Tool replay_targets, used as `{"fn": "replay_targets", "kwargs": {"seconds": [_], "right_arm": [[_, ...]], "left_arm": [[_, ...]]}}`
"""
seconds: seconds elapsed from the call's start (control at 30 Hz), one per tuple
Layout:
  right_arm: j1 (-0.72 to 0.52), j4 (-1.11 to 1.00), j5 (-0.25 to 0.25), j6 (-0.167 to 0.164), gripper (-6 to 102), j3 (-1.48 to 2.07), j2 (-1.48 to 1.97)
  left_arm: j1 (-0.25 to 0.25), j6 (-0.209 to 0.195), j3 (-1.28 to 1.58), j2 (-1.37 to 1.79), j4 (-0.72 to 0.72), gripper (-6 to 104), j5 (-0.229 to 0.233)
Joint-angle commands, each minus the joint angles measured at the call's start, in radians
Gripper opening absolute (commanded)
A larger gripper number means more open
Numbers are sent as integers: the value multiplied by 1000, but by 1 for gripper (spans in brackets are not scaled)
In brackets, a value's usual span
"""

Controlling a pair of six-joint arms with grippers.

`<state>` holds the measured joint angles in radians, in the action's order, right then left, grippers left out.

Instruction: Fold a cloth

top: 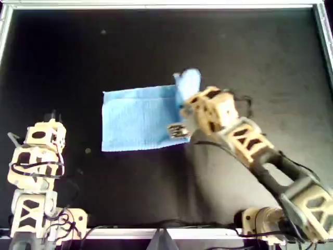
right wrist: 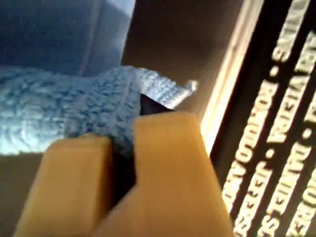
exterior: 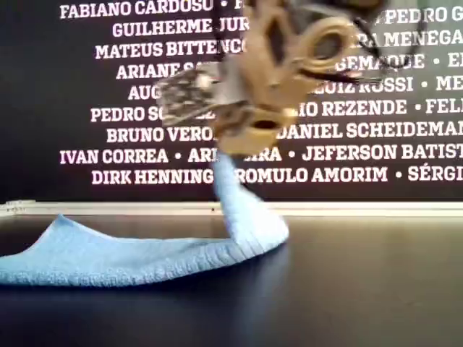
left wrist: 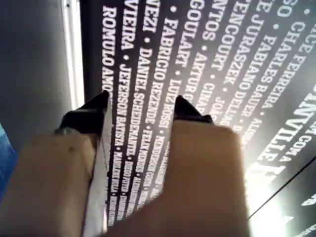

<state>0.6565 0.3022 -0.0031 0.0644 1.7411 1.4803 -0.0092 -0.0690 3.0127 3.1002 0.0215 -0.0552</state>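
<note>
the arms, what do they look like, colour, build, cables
Both arms are tan, blocky printed-looking shells with cut-out X lattice panels, seen on the left arm and right arm. Thin black cables loop along both, and the right arm has a dark section lower down. Each end effector has broad tan fingers; the left end effector ends in black pointed tips.

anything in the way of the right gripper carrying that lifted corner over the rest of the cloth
Nothing visible does. The right gripper pinches one raised corner of the cloth, whose flat part lies bare on the black table. The left gripper sits apart toward the overhead view's left.
</note>
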Motion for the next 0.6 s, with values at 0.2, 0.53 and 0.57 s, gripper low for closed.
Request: {"fn": "replay_targets", "kwargs": {"seconds": [0.2,0.53,0.57], "right_arm": [[147,-38,6,-11,0,-471,-247],[333,-38,6,-11,1,-841,-601],[342,-38,6,-11,1,-871,-632]], "left_arm": [[15,5,-14,15,-14,46,-5],[15,5,-14,15,-14,45,-5],[15,5,-14,15,-14,45,-5]]}}
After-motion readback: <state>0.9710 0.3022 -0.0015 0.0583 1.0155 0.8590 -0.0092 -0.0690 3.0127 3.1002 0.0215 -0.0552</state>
